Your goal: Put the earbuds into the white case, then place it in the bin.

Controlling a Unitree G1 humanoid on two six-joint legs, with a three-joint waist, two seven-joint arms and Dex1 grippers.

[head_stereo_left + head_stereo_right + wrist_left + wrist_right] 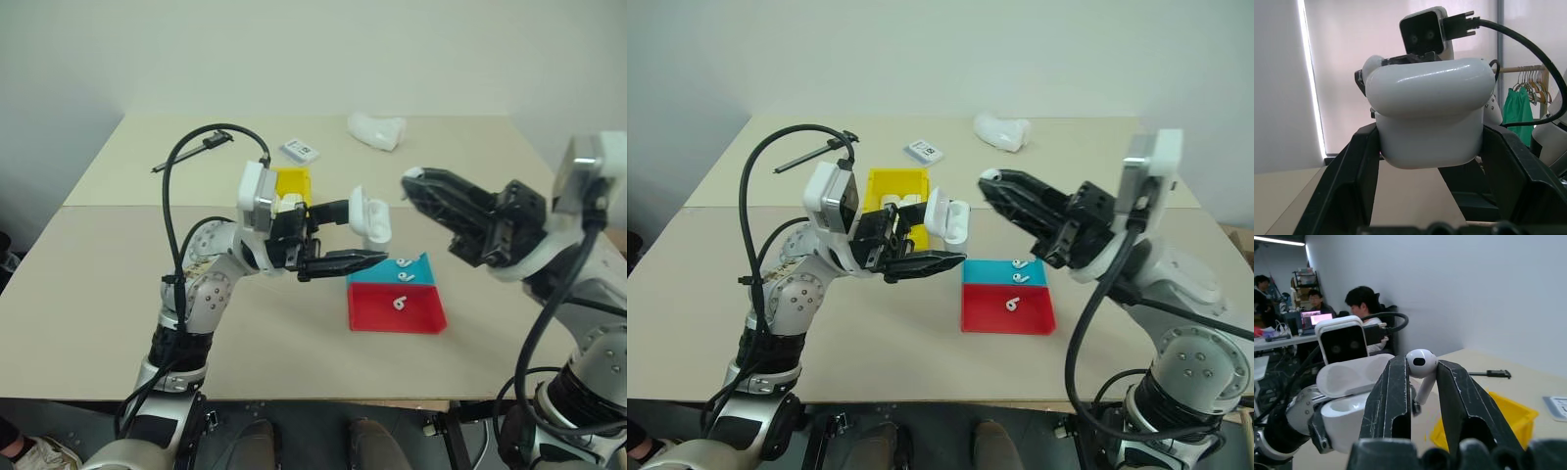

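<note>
Gripping open white case [370,217], left hand [355,233]; right hand [1419,382] pinching earbud [1421,366]; tray [396,309] below.

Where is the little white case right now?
The white case is up in the air over the table, lid open, held in the left end effector, just right of the yellow bin and above the teal-and-red tray.

Four earbuds [1421,363], one white case [370,217], one yellow bin [893,186], one tray [396,308].
</note>
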